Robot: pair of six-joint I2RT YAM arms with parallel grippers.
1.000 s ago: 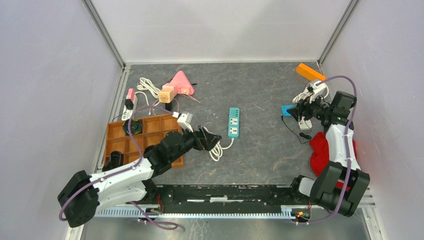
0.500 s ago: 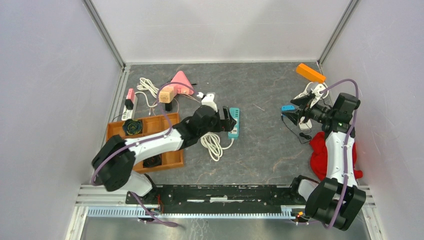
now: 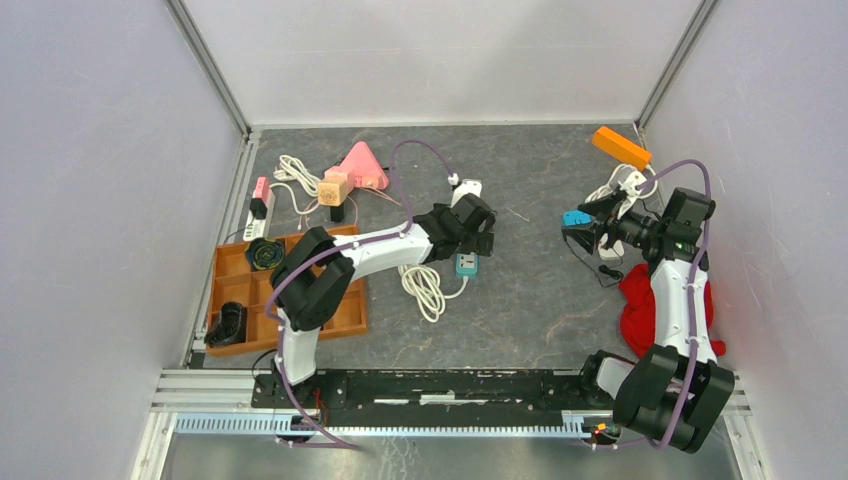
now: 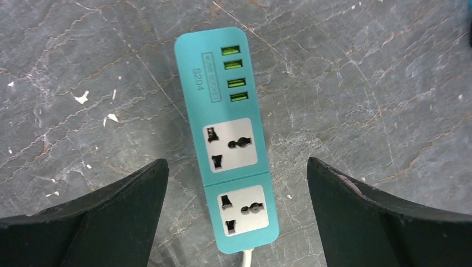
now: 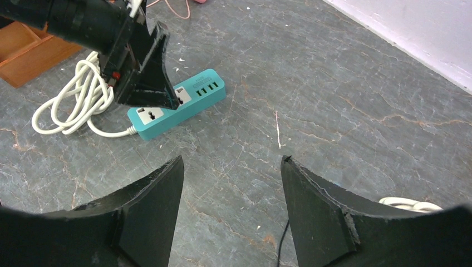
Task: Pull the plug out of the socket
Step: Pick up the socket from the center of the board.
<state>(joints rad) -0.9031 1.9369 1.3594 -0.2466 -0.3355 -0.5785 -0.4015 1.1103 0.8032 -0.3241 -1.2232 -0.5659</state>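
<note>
Teal power strip [image 4: 231,139] flat at centre of grey table [image 3: 530,310], outlets facing up (two sockets, four USB ports), white cord [image 3: 425,285] coiled near-left of it, left gripper [image 4: 236,167] directly above strip, jaws spread, grasping nothing, right gripper [image 5: 231,161] well to the right, likewise released.

Only legible marking is "S204" [image 4: 196,74], in dark print running lengthwise on the teal rectangular plastic power strip [image 4: 225,139], left wrist view. It sits at the strip's end opposite the cord, just left of the column of four green USB ports [image 4: 235,75]. Between S204 and those ports is a small boxed line of print [image 4: 208,77], too fine to read reliably. In the top and right wrist views the strip's lettering is too small to make out.
</note>
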